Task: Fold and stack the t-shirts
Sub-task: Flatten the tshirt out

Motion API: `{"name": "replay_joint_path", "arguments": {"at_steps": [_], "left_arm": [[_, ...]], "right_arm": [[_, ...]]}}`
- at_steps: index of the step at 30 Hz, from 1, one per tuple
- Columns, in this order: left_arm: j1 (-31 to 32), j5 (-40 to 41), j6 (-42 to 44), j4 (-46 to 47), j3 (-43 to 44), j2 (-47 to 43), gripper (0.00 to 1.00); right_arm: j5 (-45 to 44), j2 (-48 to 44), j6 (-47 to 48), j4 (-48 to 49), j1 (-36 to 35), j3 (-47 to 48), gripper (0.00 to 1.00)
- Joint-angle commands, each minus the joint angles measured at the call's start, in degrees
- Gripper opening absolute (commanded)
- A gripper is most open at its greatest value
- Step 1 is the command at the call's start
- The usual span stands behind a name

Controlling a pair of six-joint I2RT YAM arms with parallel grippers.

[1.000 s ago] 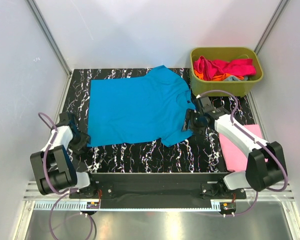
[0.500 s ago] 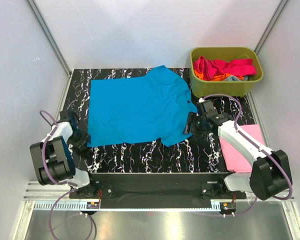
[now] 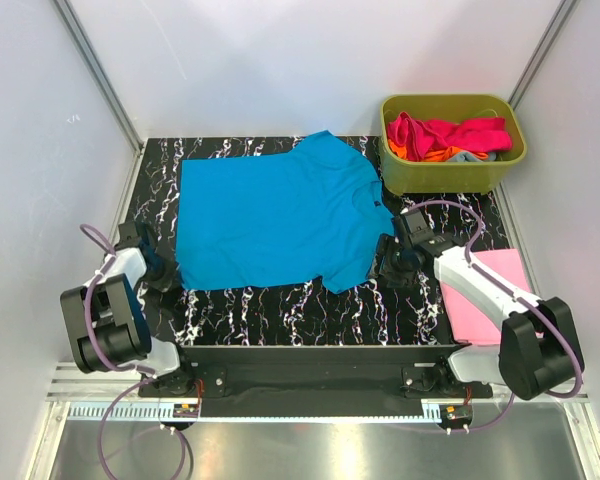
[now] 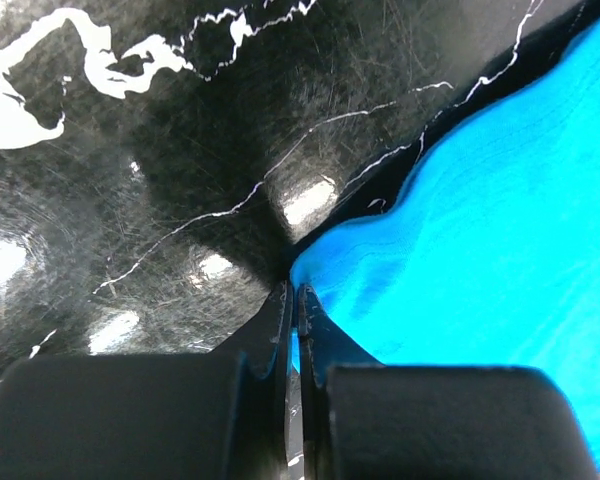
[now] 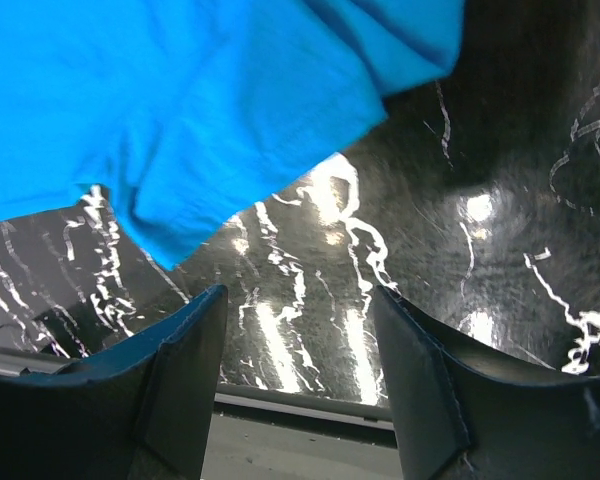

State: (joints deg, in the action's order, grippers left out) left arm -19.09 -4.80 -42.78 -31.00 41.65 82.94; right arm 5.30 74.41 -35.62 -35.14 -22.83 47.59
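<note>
Black marble table (image 3: pixel 280 300) holds a flat blue shirt (image 3: pixel 275 215). Left gripper (image 4: pixel 295 297) pinches its seven o'clock corner. Right gripper (image 5: pixel 298 292) hangs with fingers wide apart at four o'clock.

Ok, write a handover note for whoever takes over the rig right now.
Left gripper: shut on the near-left corner of the cyan t-shirt, which lies flat on the table.
Right gripper: open, empty, low beside that shirt's near sleeve.
Pink t-shirt: folded flat at the table's right edge. Remaining t-shirts: heaped in the olive tub.
Done: apparently the pink one. Left: fold and stack the cyan one, then the tub's.
</note>
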Motion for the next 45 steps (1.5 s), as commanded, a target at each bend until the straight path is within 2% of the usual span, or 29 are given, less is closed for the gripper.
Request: {"name": "replay_joint_path", "arguments": {"at_steps": [1,6,11,14,16,17,23,27,33,37,43,44,45], "left_arm": [[0.0,-1.7,-1.1,0.4,-4.3,-1.5,0.00],[0.0,-3.4,0.2,-0.3,-5.0,-3.9,0.00],[0.0,-3.4,3.1,-0.5,-5.0,-6.3,0.00],[0.0,-3.6,4.1,-0.4,-5.1,-7.8,0.00],[0.0,-3.7,4.0,-0.5,-5.2,-8.8,0.00],[0.0,-3.7,4.1,-0.6,-5.1,-9.0,0.00],[0.0,-4.9,3.8,-0.8,-3.8,-8.4,0.00],[0.0,-5.2,3.5,-0.8,-3.4,-8.4,0.00],[0.0,-4.9,3.7,-0.7,-3.9,-8.3,0.00],[0.0,-5.0,3.9,-0.8,-3.7,-8.4,0.00],[0.0,-4.3,4.0,-1.2,-4.8,-10.2,0.00],[0.0,-4.2,4.0,-1.2,-4.9,-10.4,0.00],[0.0,-4.3,4.2,-1.2,-5.0,-10.5,0.00]], "right_arm": [[-0.4,1.0,-4.3,1.6,0.9,-1.2,0.67],[-0.1,4.8,-5.1,4.2,3.8,-1.0,0.64],[3.8,8.1,-5.3,9.7,7.8,-1.4,0.62],[4.7,10.9,-2.3,10.9,9.7,0.0,0.61],[6.0,13.6,0.6,11.0,10.0,1.5,0.60],[6.2,14.5,2.8,10.9,10.0,2.4,0.56],[5.9,18.0,3.4,11.2,10.0,4.4,0.53],[6.3,19.9,3.3,11.9,10.0,5.1,0.43],[6.0,19.1,3.0,12.0,9.9,3.8,0.41],[4.8,19.3,4.0,12.0,10.0,3.4,0.35],[4.2,19.7,4.2,12.1,10.0,4.0,0.34],[4.1,19.9,4.6,12.2,10.0,4.2,0.33],[4.2,20.1,4.7,12.0,10.0,4.7,0.26]]}}
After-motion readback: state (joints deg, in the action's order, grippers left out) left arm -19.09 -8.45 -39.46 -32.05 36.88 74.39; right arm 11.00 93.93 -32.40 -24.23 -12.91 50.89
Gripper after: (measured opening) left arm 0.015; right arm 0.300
